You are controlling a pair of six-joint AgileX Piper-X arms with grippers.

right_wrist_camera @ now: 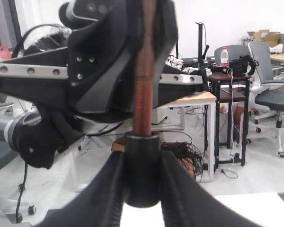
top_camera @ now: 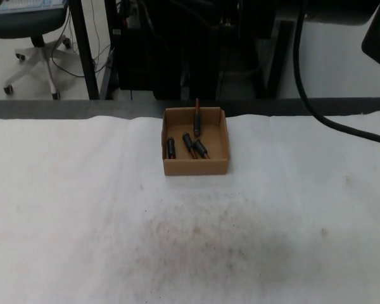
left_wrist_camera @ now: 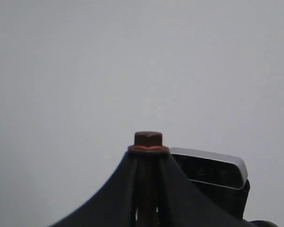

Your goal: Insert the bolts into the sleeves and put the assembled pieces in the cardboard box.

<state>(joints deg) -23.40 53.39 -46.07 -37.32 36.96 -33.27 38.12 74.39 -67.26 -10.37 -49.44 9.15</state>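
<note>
High view: the cloth-covered tabletop (top_camera: 82, 221) carries the cardboard box (top_camera: 196, 167), which holds four finished pieces (top_camera: 171, 147), three lying flat and one leaning on the far wall. The left tool (left_wrist_camera: 147, 163) is clenched on a bolt (left_wrist_camera: 148, 139), whose hexagonal head stands just past its fingertips. The right tool (right_wrist_camera: 142, 163) is grasping a black sleeve (right_wrist_camera: 142, 189) between its fingers, with the open end turned away from it toward the left tool opposite. The bolt's threaded shank runs straight from the left tool to the sleeve's mouth, its long axis in line with the bore. How deep it sits I cannot tell. I judge this to be the insertion step. The next push should follow that shared axis, bringing the two tools toward each other.
</note>
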